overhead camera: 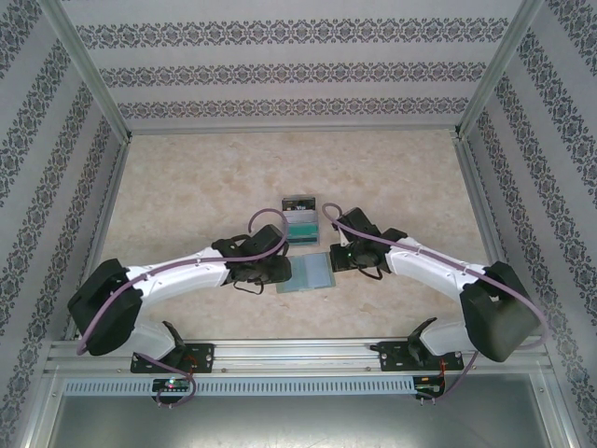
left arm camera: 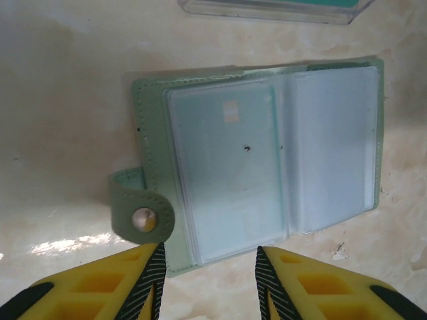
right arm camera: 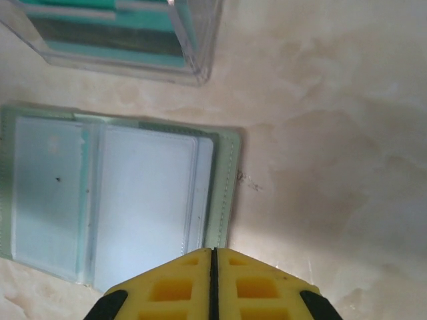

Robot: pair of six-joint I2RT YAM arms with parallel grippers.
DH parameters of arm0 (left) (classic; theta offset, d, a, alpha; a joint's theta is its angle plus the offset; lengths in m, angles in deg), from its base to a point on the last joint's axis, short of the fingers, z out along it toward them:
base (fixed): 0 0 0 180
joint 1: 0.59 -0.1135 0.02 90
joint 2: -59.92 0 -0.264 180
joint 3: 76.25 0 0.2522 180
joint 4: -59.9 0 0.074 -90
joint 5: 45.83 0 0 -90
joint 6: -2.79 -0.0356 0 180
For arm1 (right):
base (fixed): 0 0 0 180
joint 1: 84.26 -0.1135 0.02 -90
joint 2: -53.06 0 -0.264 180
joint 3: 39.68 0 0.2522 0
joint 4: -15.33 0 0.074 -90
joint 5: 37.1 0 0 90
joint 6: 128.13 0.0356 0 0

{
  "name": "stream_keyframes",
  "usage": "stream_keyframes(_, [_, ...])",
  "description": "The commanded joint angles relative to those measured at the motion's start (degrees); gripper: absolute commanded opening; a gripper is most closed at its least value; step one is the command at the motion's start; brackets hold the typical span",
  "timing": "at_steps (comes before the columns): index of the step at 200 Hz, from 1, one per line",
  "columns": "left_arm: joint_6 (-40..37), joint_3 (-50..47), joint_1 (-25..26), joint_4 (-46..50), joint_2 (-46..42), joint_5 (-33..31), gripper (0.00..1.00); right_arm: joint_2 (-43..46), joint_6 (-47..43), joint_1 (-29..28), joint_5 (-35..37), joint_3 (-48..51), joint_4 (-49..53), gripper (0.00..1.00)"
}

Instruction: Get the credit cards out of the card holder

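Left wrist shows the card holder [left arm camera: 227,167] just ahead of the half-open, empty left tool [left arm camera: 208,250]; right tool [right arm camera: 212,252] closed, empty.

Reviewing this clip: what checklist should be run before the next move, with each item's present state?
1. Card holder lying open and flat: ok.
2. Left gripper open at the holder's snap-tab side: ok.
3. Right gripper shut at the opposite side; gripping the holder: cannot tell.
4. Any card inside the sleeves: cannot tell.
5. Credit cards in the clear case, apart from the holder: ok.
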Motion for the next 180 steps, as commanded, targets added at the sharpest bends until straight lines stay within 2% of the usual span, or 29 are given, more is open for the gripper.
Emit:
stream_keyframes(1, [0.5,2.6,1.0,0.7,2.2,-1.0,0.41,-1.4,3.6,-1.2,-1.7,1.9,-2.7,0.00])
stream_keyframes(74, [-2.2,5.3,1.0,2.1,8.4,0.8,0.41,-6.9,5.3,-2.2,-0.9,3.0,-4.8,0.00])
stream_keyframes(180, [-3.7,6.0,1.0,0.9,12.7,2.6,0.39,-8.7,5.5,-2.3,-0.4,3.0,-4.9,0.00])
